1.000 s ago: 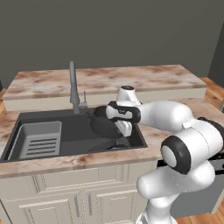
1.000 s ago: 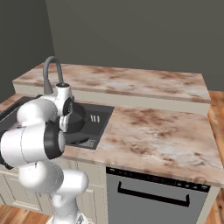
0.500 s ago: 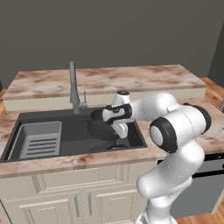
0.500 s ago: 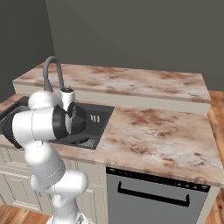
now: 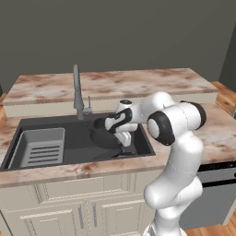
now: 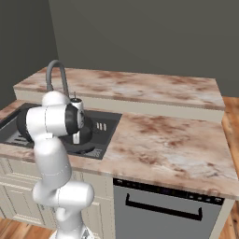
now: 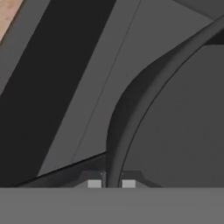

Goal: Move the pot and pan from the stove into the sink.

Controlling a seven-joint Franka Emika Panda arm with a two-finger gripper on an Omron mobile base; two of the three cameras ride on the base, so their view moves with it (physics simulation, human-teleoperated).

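A: Pot point(image 5: 105, 137) position: inside the sink point(image 5: 27, 123), right half, below the arm's wrist. It hangs or rests low in the basin; contact with the sink floor cannot be confirmed.

B: Pincer point(image 5: 99, 123) condition?

A: Closed on the pot's rim. In the hand view the curved rim point(image 7: 127, 113) runs straight down between the two fingertips point(image 7: 94, 183), with the pot's inside wall to the right.

B: What has changed over the last second?

A: The arm has folded. The elbow has swung up and toward the base, and the wrist has gone lower over the basin. The pot has travelled with it and now sits deeper in the sink than a second ago.

B: Meaning for the task?

A: Judged: the pot is at the release stage. The next action is to open the fingers and lift clear without dragging the rim.

B: And the pan point(image 5: 115, 154)?

A: A long dark handle lies at the front right of the basin, just beside the pot. It is likely the pan, so that item appears delivered.

B: Farther back?

A: Rack point(image 5: 42, 146) in the left half, well apart from the pot. Faucet point(image 5: 78, 94) behind the basin, then the tabletop point(image 5: 138, 80).
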